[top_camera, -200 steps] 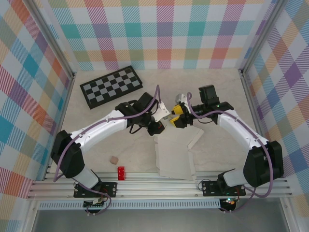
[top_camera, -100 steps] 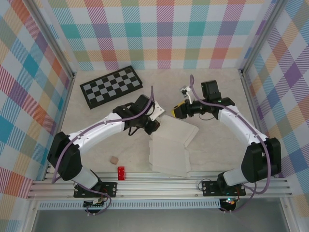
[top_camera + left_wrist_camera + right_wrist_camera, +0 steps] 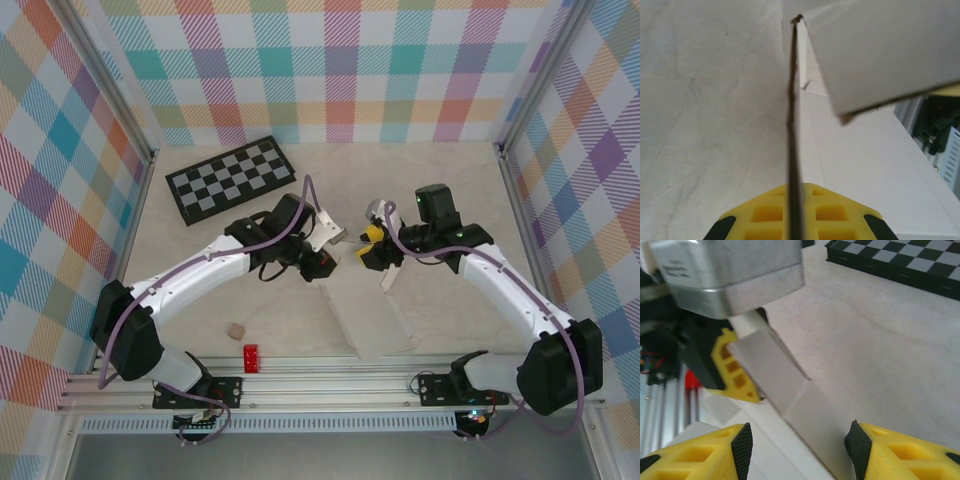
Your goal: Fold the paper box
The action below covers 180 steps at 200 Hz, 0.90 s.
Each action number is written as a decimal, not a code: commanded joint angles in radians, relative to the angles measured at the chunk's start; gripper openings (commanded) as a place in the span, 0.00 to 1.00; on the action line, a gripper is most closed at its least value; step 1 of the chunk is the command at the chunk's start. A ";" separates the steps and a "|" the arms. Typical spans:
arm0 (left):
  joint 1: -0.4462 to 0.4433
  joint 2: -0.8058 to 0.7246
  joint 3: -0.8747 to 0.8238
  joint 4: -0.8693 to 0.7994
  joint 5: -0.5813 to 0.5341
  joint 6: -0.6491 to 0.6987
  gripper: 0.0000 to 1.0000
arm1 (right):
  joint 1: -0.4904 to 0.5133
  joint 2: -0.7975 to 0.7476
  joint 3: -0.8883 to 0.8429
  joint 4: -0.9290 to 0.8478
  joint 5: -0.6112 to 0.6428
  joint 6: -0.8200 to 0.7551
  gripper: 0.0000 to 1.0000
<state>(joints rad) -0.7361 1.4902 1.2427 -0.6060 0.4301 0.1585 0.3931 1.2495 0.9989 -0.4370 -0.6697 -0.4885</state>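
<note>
White paper box point(image 3: 375, 315); black-grey checkerboard point(image 3: 230, 180)

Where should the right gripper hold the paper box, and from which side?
Probably the thin raised flap of the paper box, just below where the left gripper pinches: it sits in line with the open right gripper, so come straight forward.

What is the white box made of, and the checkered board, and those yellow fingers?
The paper box looks like thin matte white cardboard: its cut edge shows brown in the left wrist view. The checkerboard seems a stiff, flat board, perhaps printed card or plastic. The right fingers look like moulded yellow plastic with black rubbery pads.
</note>
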 commanded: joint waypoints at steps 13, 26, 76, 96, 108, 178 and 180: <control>0.012 0.012 0.081 -0.078 0.108 0.056 0.00 | 0.006 0.024 0.009 0.034 0.099 -0.142 0.55; 0.012 0.019 0.094 -0.099 0.106 0.065 0.00 | 0.008 0.036 0.016 0.038 0.097 -0.148 0.52; 0.014 0.024 0.100 -0.068 -0.035 0.013 0.04 | 0.019 0.025 -0.015 0.087 0.047 -0.148 0.12; 0.014 0.018 0.097 -0.048 -0.085 -0.010 0.09 | 0.020 0.028 -0.014 0.085 0.063 -0.150 0.05; 0.014 0.006 0.085 -0.026 -0.119 -0.034 0.18 | 0.020 0.025 -0.018 0.097 0.076 -0.146 0.05; 0.097 -0.303 -0.250 0.206 -0.258 -0.264 1.00 | 0.008 -0.015 -0.094 0.292 0.153 0.005 0.05; 0.103 -0.315 -0.265 0.215 -0.261 -0.278 1.00 | 0.007 -0.017 -0.098 0.301 0.155 0.014 0.05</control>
<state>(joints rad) -0.6945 1.3098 1.1076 -0.5064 0.2382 0.0223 0.4076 1.2701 0.9237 -0.2653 -0.5316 -0.5671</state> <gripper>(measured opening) 0.977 0.063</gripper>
